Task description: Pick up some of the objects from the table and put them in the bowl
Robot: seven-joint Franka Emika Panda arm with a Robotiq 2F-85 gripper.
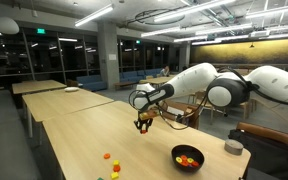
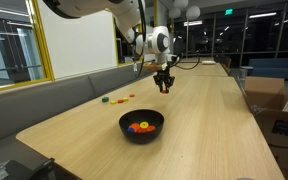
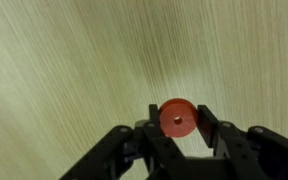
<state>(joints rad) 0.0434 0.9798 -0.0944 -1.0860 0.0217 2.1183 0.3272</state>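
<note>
Closest to the wrist camera is the claw, which fills the bottom edge of that view. Its two dark fingers are clamped on either side of a round red piece with a small hole at its middle. Behind them the pale wood grain of the surface runs blurred across the whole picture.

In an exterior view, starting from the left, a few loose pieces lie on the long surface towards its near end: one red-orange, with yellow ones just beside it. Above and to the right of them the claw hangs clear of the wood, with an orange-red speck showing between its tips. It is carried by the white arm, which reaches in from the right. Farther right the black bowl sits on the surface with red and yellow pieces inside. A small grey container stands apart from it, nearer the right-hand edge.

In an exterior view from the opposite end, the loose pieces form a short row near the left edge of the surface. The bowl rests in the middle, nearer the camera, holding yellow, red and bluish pieces. Behind it and a little to the right the claw points downward above the wood, apart from both the bowl and the row of pieces. Cardboard boxes stand beyond the right edge.
</note>
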